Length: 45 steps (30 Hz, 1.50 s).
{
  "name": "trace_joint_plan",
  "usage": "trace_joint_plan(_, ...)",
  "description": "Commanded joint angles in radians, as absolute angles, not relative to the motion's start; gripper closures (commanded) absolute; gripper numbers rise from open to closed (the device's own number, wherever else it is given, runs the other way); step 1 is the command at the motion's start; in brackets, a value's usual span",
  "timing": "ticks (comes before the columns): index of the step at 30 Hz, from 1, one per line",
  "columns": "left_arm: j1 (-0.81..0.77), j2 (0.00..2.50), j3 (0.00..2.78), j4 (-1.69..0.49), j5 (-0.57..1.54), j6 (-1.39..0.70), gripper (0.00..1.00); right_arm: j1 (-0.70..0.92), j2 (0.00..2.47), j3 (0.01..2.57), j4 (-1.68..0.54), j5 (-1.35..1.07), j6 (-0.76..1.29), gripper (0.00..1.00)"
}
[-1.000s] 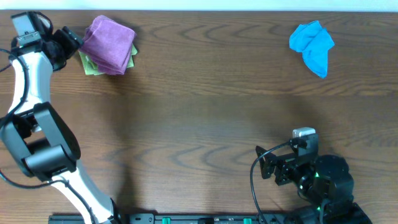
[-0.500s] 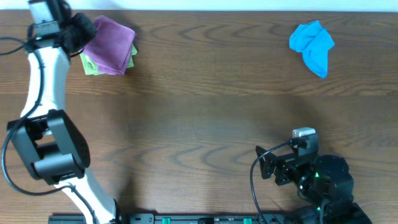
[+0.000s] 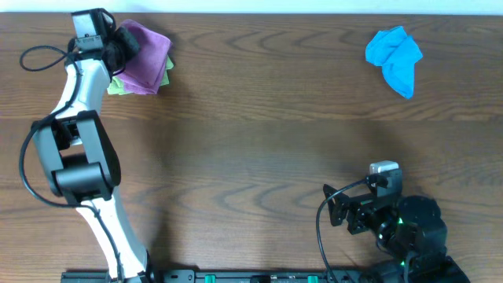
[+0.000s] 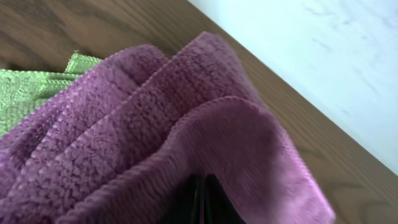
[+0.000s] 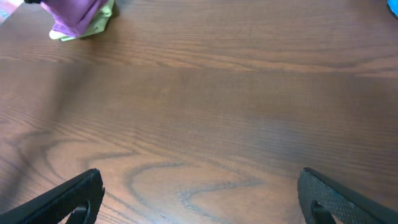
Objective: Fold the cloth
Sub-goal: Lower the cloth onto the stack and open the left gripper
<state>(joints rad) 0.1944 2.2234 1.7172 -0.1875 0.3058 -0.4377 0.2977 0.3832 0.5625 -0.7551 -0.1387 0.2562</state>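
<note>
A purple cloth (image 3: pixel 147 56) lies bunched at the table's far left, on top of a green cloth (image 3: pixel 115 87). My left gripper (image 3: pixel 120 44) is pushed into the purple cloth's back-left edge. In the left wrist view the purple cloth (image 4: pixel 124 143) fills the frame and lies beneath my left gripper (image 4: pixel 204 200), whose dark fingers are pressed together on a fold of it. The green cloth (image 4: pixel 25 93) peeks out at the left. My right gripper (image 3: pixel 329 206) rests near the front right, open over bare wood (image 5: pixel 202 199). A crumpled blue cloth (image 3: pixel 395 56) lies at the far right.
The wooden table's back edge (image 4: pixel 298 106) runs just behind the purple cloth, with a white wall beyond. In the right wrist view the purple cloth (image 5: pixel 73 15) and green cloth (image 5: pixel 102 18) show far off at the upper left.
My left gripper swung from the cloths' left side in to the right, onto the purple cloth's back edge, and its jaws closed. The right arm has stayed put.
</note>
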Motion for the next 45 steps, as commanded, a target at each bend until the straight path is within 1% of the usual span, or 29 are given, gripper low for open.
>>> trace_joint_plan(1,0.196,2.264,1.737,-0.174,0.255,-0.45,0.94,0.291,0.378,0.557,-0.756,-0.139,0.269,0.01)
trace_joint_plan(5,0.196,2.289,1.737,-0.175,0.205,-0.448,0.94,0.291,0.378,0.557,-0.756,-0.139,0.269,0.01)
trace_joint_plan(10,0.198,2.296,1.737,-0.166,0.195,-0.44,0.95,0.291,0.378,0.557,-0.756,-0.139,0.269,0.01)
trace_joint_plan(14,0.198,2.288,1.755,-0.159,0.228,-0.42,0.94,0.291,0.378,0.557,-0.756,-0.139,0.269,0.01)
trace_joint_plan(16,0.198,2.276,1.775,-0.167,0.256,-0.378,0.95,0.291,0.378,0.557,-0.756,-0.139,0.269,0.01)
trace_joint_plan(23,0.198,2.208,1.879,-0.295,0.255,-0.299,0.94,0.291,0.378,0.557,-0.756,-0.139,0.269,0.01)
trace_joint_plan(24,0.197,2.196,1.891,-0.321,0.255,-0.282,0.92,0.291,0.378,0.557,-0.756,-0.139,0.269,0.01)
trace_joint_plan(25,0.196,2.183,1.906,-0.355,0.255,-0.267,0.84,0.291,0.378,0.557,-0.756,-0.139,0.269,0.01)
trace_joint_plan(27,0.195,2.16,1.928,-0.419,0.255,-0.237,0.75,0.291,0.378,0.557,-0.756,-0.139,0.269,0.01)
trace_joint_plan(29,0.195,2.13,1.937,-0.483,0.255,-0.207,0.6,0.291,0.378,0.557,-0.756,-0.139,0.269,0.01)
trace_joint_plan(30,0.195,2.117,1.938,-0.509,0.253,-0.193,0.46,0.291,0.378,0.557,-0.756,-0.139,0.269,0.01)
trace_joint_plan(32,0.195,2.091,1.938,-0.559,0.251,-0.165,0.24,0.291,0.378,0.557,-0.756,-0.139,0.269,0.01)
trace_joint_plan(33,0.195,2.075,1.938,-0.587,0.252,-0.152,0.09,0.291,0.378,0.557,-0.756,-0.139,0.269,0.01)
trace_joint_plan(34,0.195,2.06,1.938,-0.613,0.251,-0.143,0.04,0.291,0.378,0.557,-0.756,-0.139,0.269,0.01)
trace_joint_plan(41,0.195,1.968,1.938,-0.768,0.226,-0.134,0.05,0.291,0.378,0.557,-0.756,-0.139,0.269,0.01)
trace_joint_plan(45,0.195,1.927,1.938,-0.811,0.226,-0.135,0.05,0.291,0.378,0.557,-0.756,-0.139,0.269,0.01)
